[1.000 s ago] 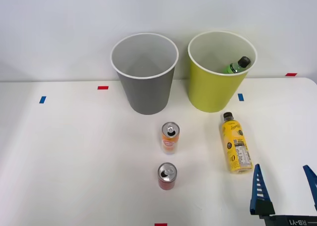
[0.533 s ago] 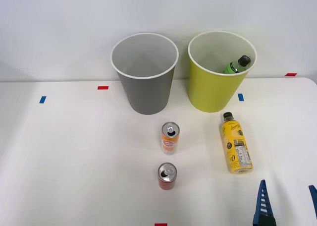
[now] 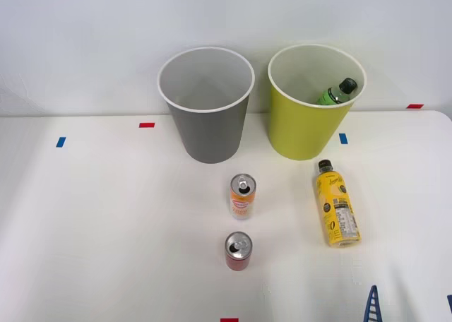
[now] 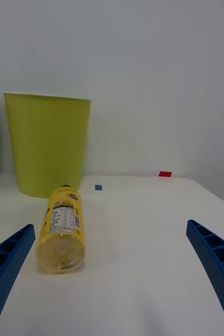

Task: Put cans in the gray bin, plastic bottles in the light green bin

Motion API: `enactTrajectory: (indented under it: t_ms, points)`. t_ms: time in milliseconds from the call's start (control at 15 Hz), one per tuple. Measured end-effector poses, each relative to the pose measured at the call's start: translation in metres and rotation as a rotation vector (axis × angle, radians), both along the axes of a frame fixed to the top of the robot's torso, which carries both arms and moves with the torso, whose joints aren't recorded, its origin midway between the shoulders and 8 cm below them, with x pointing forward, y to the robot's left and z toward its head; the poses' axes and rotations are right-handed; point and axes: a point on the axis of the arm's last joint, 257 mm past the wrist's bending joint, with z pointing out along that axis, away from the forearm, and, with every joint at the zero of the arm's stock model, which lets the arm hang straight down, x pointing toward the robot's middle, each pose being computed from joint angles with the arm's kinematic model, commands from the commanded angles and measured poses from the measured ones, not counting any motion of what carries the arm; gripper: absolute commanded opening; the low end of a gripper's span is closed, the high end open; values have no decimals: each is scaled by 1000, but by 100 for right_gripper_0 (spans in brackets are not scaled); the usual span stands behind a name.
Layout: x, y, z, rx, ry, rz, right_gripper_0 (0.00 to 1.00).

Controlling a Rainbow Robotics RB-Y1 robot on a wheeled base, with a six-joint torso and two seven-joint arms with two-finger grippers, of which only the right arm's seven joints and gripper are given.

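Farthest left on the white tabletop [image 3: 106, 216] stands the gray bin [image 3: 206, 117], upright by the back wall, with nothing visible inside it. In front of it the two cans stand upright, well apart from the bin: the orange-and-white can [image 3: 242, 195] nearer to it, the red can [image 3: 237, 251] closer to the robot. Neither has been sorted yet.

To the right, the light green bin [image 3: 311, 117] stands beside the gray one, and the green bottle [image 3: 337, 92] already leans inside it, black cap up against the far wall. So one of the four items looks done.

Right again, the yellow bottle [image 3: 337, 212] lies on its side on the tabletop, cap pointing toward the light green bin, base toward the robot.

At the near right edge, the right pincer [image 3: 409, 306] has slid back toward the robot over the last second: a moment ago its blue fingers reached well into the scene, and now just the tips poke up. In the wrist view they stand wide apart and empty, one finger [image 4: 7, 262] just beside the yellow bottle's base [image 4: 62, 236]. I'd guess the arm is resetting after the green bottle, and this one looks the likely next pick.
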Motion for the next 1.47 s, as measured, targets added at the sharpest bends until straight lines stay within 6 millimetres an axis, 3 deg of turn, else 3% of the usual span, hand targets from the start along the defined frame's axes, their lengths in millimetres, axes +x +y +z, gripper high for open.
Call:
enactTrajectory:
  t_ms: [467, 800, 1067, 1467]
  points:
    - [-25, 11, -12, 70, 46, -34, 100]
    - [-40, 22, -44, 71, 132, -7, 100]
    - [-42, 36, -46, 93, 139, 17, 100]
    - [-45, 36, -43, 96, 129, 27, 100]
